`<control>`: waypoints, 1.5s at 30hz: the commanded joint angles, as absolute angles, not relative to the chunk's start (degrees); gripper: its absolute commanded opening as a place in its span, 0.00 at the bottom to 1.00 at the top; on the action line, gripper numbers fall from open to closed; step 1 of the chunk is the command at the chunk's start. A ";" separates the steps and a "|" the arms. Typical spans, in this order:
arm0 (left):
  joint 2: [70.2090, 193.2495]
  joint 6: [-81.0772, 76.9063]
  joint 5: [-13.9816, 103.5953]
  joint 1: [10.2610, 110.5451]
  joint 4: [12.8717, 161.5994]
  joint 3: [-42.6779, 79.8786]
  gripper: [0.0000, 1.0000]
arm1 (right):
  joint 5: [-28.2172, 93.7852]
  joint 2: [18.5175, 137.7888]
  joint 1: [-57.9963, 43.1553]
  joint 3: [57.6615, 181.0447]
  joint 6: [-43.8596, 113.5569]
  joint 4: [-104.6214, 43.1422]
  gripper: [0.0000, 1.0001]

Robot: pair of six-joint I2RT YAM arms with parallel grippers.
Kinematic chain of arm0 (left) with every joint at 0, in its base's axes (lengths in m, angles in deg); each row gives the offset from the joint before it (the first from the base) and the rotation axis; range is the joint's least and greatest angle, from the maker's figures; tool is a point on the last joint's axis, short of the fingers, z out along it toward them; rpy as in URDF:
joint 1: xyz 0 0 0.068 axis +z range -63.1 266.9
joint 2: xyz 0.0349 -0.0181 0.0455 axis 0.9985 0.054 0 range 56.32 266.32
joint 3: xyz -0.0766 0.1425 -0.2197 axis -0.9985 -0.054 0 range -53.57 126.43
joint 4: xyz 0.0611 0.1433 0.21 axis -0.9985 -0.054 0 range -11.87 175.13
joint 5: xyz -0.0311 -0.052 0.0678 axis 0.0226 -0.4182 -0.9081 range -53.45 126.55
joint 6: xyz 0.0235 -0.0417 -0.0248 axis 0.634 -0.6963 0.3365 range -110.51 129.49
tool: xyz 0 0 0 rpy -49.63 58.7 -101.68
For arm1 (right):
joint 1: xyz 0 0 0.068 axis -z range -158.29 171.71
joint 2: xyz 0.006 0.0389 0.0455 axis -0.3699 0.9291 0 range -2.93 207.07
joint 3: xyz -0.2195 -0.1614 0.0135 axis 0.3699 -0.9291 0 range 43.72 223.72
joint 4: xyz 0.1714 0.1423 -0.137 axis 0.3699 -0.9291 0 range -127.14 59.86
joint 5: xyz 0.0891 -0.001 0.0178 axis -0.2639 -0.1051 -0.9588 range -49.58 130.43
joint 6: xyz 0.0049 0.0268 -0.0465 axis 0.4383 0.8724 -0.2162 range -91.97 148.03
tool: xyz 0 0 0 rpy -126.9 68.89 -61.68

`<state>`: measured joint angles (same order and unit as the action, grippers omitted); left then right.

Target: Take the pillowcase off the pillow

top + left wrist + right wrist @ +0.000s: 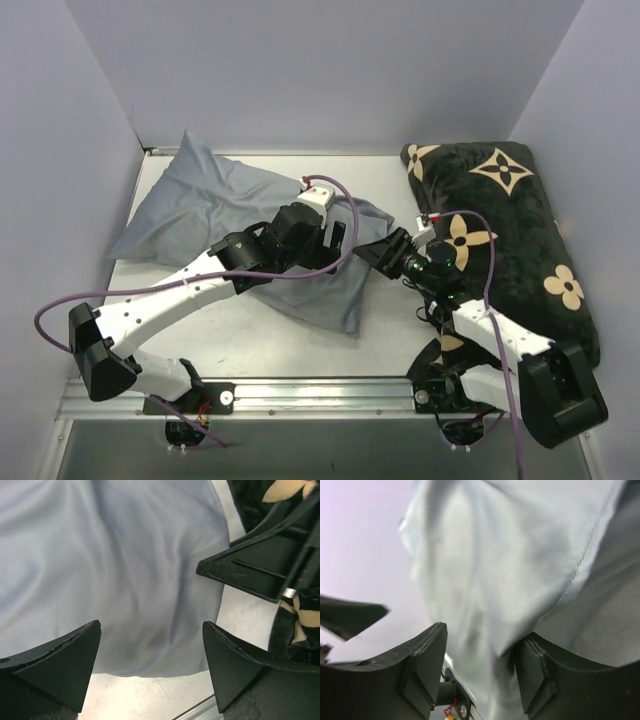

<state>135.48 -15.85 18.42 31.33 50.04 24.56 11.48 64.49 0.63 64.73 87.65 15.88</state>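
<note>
The left gripper stands with its jaws spread wide, closed on nothing, over the loose end of a pale grey-blue cloth pillowcase. Just to its right, the right gripper meets the same end of the case. Its fingers are about half apart with a fold of the cloth hanging between them; whether they pinch it cannot be told. From the two grippers the pillowcase runs away to the far left, flat near them and rumpled at the far end. The pillow is already out of the case. The case lies on a white table. Right of the right gripper lies the black plush pillow with tan flower motifs.
</note>
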 commanded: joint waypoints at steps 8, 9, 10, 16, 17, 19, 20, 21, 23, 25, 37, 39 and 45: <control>140.17 -15.65 15.19 25.56 53.05 25.45 0.92 | 12.91 57.01 -2.72 75.87 79.98 -3.58 0.17; 140.34 -15.38 15.28 25.21 53.49 25.27 0.92 | 13.52 57.10 -3.51 77.02 78.41 -7.52 0.15; 140.69 -15.29 15.28 24.59 54.19 25.18 0.92 | 14.31 57.01 -4.21 79.47 77.61 -9.21 0.14; 140.61 -14.67 12.04 21.43 57.70 22.99 0.93 | 16.08 58.33 -6.68 84.23 76.28 -14.93 0.06; 140.44 -14.94 11.50 21.16 58.32 22.55 0.93 | 15.38 59.12 -6.68 85.45 76.55 -14.94 0.05; 140.26 -15.81 7.75 20.81 60.17 20.79 0.93 | 13.28 60.34 -6.86 86.34 77.42 -14.06 0.04; 140.35 -16.34 6.33 20.11 60.78 20.09 0.93 | 12.57 60.70 -6.86 86.69 78.30 -13.54 0.04; 140.26 -16.52 4.75 19.84 61.74 18.87 0.93 | 12.04 61.05 -7.21 87.39 78.57 -12.84 0.03; 140.61 -17.74 -0.69 18.79 63.68 18.24 0.93 | 11.60 61.67 -7.65 88.36 78.92 -12.83 0.02; 141.13 -18.36 -4.48 18.17 65.87 17.02 0.93 | 10.99 62.28 -7.91 89.07 79.45 -12.66 0.02; 139.55 -20.21 -8.71 17.03 79.69 9.63 0.88 | 7.12 62.38 -8.53 89.07 83.40 -10.11 0.02; 139.12 -21.35 -10.12 17.03 79.42 8.92 0.77 | 7.11 62.20 -8.62 89.16 83.58 -9.93 0.02; 136.13 -22.76 -13.73 17.03 77.76 7.25 0.00 | 9.57 61.50 -8.70 89.33 81.39 -13.16 0.14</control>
<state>139.74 -21.58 -9.93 17.23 75.98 7.55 9.49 62.54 -8.14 86.39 82.47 -13.74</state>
